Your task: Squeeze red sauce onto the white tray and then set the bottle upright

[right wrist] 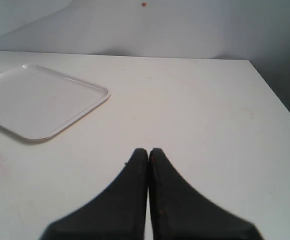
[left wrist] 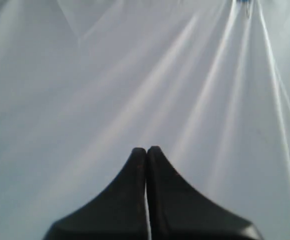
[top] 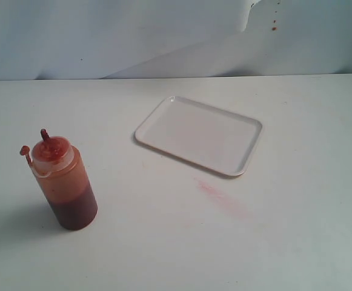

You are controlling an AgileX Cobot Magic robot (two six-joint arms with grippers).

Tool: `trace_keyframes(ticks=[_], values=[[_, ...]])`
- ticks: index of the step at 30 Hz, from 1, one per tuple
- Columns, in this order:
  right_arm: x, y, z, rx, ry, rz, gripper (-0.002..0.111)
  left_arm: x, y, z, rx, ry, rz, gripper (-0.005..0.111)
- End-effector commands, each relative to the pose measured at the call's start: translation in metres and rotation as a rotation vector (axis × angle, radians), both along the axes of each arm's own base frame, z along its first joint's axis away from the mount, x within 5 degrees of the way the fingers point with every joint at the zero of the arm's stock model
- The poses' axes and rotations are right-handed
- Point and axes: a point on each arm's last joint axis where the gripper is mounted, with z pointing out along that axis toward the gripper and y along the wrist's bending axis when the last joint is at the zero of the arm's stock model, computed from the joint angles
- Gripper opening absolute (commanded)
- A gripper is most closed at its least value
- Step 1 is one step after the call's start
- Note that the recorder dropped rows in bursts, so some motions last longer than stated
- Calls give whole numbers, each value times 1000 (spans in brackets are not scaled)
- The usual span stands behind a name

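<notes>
The bottle (top: 65, 183) stands upright at the front left of the table, its tethered cap off the red nozzle and dark red sauce filling its lower part. The white tray (top: 200, 134) lies flat near the table's middle, and its corner (right wrist: 37, 100) also shows in the right wrist view; no bright red sauce is visible on it. My left gripper (left wrist: 146, 149) is shut on nothing and faces only a creased white backdrop. My right gripper (right wrist: 148, 150) is shut on nothing, above bare table well apart from the tray. Neither arm appears in the exterior view.
A faint pink dried smear (top: 224, 199) marks the table just in front of the tray. A white cloth backdrop (top: 163, 36) with a few small red specks (top: 274, 27) rises behind the table. The table's right edge (right wrist: 279, 100) shows in the right wrist view.
</notes>
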Motion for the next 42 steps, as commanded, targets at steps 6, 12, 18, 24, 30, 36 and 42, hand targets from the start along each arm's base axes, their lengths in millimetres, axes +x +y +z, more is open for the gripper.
trace_keyframes(ticks=[6,12,18,24,30,36,42], values=[[0,0,-1,3,-3,-7,0,-14,2,15,-62,-236,-33,0],[0,0,-1,3,-3,-7,0,9,-1,30,-50,-111,-24,0],[0,0,-1,3,-3,-7,0,50,-6,57,-17,18,-23,0],[0,0,-1,3,-3,-7,0,90,-11,37,7,263,-21,0],[0,0,-1,3,-3,-7,0,111,-13,-6,44,659,-17,0],[0,0,-1,3,-3,-7,0,116,-13,-19,25,774,-22,0],[0,0,-1,3,-3,-7,0,113,-15,-31,65,898,-40,0]])
